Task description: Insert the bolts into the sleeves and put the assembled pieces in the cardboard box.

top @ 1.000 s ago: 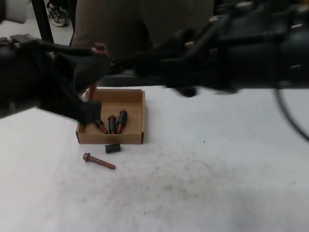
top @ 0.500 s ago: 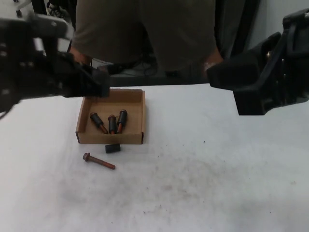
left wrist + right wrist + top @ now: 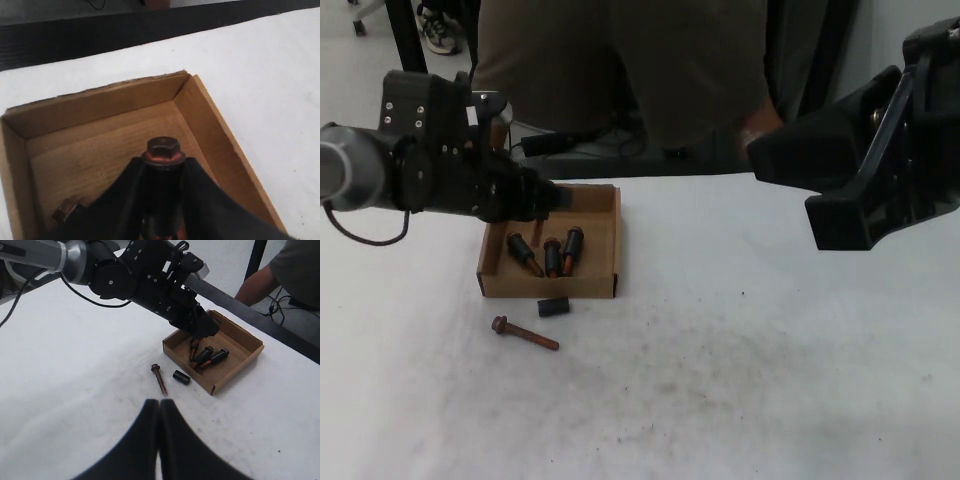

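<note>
Releasing the held bolt (image 3: 163,150) cleanly calls for a low, level drop. In the left wrist view the left jaws clamp narrowly on it, hex head showing, above the floor of the cardboard box (image 3: 100,107). A black sleeve is fitted on the bolt. Keep the jaws off the box walls and off the pieces lying below.

In the high view, three assembled pieces (image 3: 552,257) lie in the box. One loose bolt (image 3: 525,334) and one loose sleeve (image 3: 553,306) rest on the tabletop (image 3: 740,380) just in front of it.

In the right wrist view the right jaws are pressed together, empty, well apart from the box.
</note>
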